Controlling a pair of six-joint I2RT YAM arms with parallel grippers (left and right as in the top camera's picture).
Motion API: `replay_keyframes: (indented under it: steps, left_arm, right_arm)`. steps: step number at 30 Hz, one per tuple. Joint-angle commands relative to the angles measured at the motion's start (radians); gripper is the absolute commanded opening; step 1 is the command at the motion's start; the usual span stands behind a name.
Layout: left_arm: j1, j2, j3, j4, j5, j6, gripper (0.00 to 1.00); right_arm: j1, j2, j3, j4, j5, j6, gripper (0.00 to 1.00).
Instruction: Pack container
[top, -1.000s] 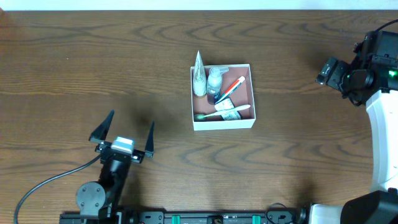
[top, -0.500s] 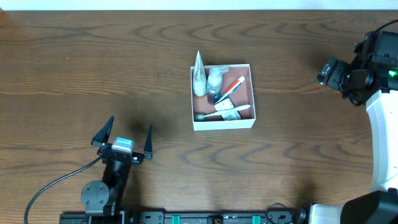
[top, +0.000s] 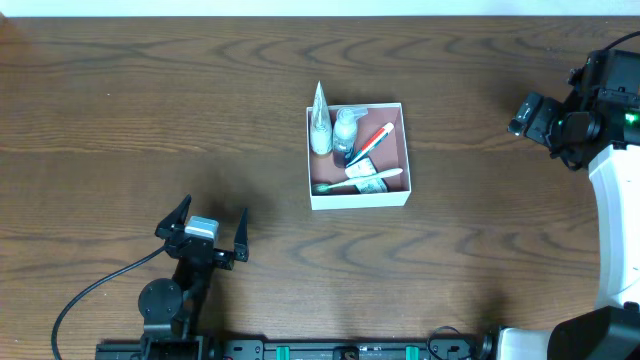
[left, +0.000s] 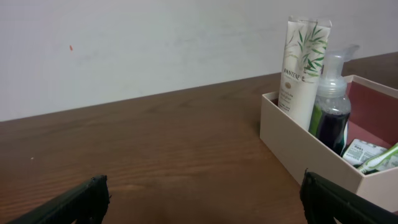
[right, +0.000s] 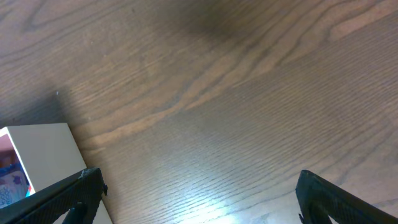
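A dark-brown wood-grain table (top: 140, 90) carries a square, shallow container with thin white walls and a reddish-brown floor (top: 361, 198). It sits near the middle of the surface, well apart from both arms. The left gripper (top: 214, 212) is near the table's front edge, its jaws spread wide with nothing between them. The right gripper (right: 199, 196), out at the right side, is likewise fully open and empty.

Inside the container, a tall white squeeze tube printed with green leaves (top: 319, 125) and a clear pump bottle with dark contents (top: 346, 124) stand against the left wall towards the far corner. A white toothbrush with a green head (top: 345, 184) lies along the near wall, and a small red-and-white tube (top: 377, 137) rests diagonally on the floor.

No loose item shows on the table, so the packing looks finished or nearly so. Whether a lid is due cannot be told.
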Motion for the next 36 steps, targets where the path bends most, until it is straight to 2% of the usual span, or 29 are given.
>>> replay_keyframes:
  steps: [1, 33, 36]
  left_arm:
    - [0.006, -0.009, -0.014, -0.047, 0.003, -0.008, 0.98]
    - [0.006, -0.004, -0.014, -0.044, -0.001, -0.008, 0.98]
    - [0.006, -0.004, -0.014, -0.044, -0.001, -0.008, 0.98]
  right_arm:
    - [-0.004, 0.003, 0.001, 0.0, 0.011, 0.003, 0.99]
    - [-0.003, 0.003, 0.001, 0.0, 0.011, 0.003, 0.99]
    - [0.0, -0.057, 0.001, 0.0, 0.011, 0.003, 0.99]
